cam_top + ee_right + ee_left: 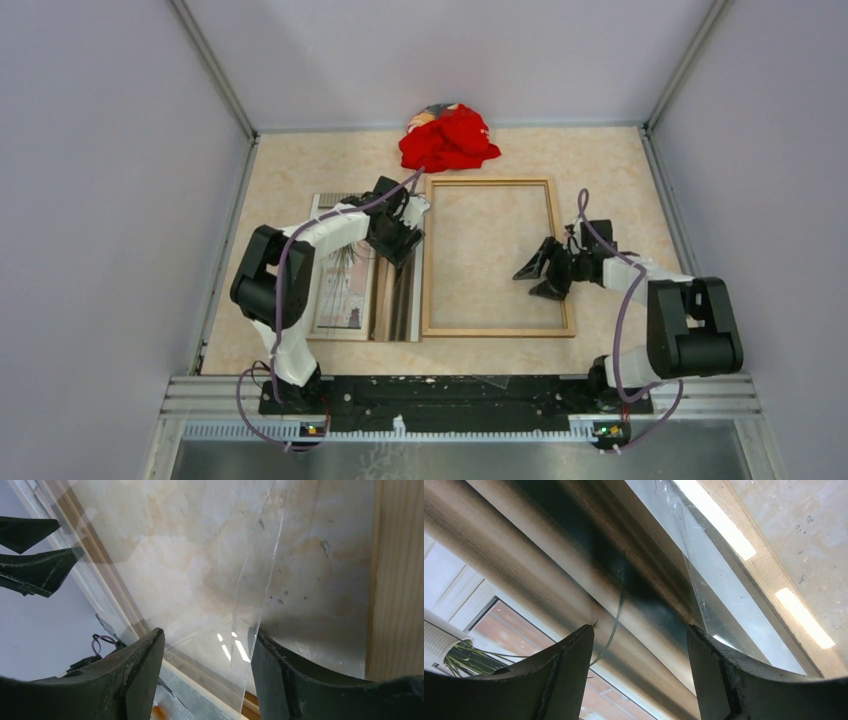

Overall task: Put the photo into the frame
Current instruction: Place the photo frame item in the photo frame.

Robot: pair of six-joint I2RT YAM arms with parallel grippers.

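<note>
**Inspector:** Which step is running?

**Operator:** Preparation, I am judging. The photo [345,295] is lying face up on the counter [300,170], left of the frame [487,182], not yet inside. Left gripper [404,238] is hovering open beside the middle of the frame's left side; right gripper [524,284] is hovering open inside its right side.

**Inspector:** Next move?

**Operator:** Lifting that clear sheet by an edge. Pale mottled counter; plain grey walls [100,200].

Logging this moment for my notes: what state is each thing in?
photo: flat, picture side up, outside the frame.
frame: lying flat, no photo inside.
brown strip: part of the photo, a printed curtain.
clear sheet: lying across the frame's opening.
red cloth: crumpled.
left gripper: open, gripping nothing.
right gripper: open, gripping nothing.
</note>
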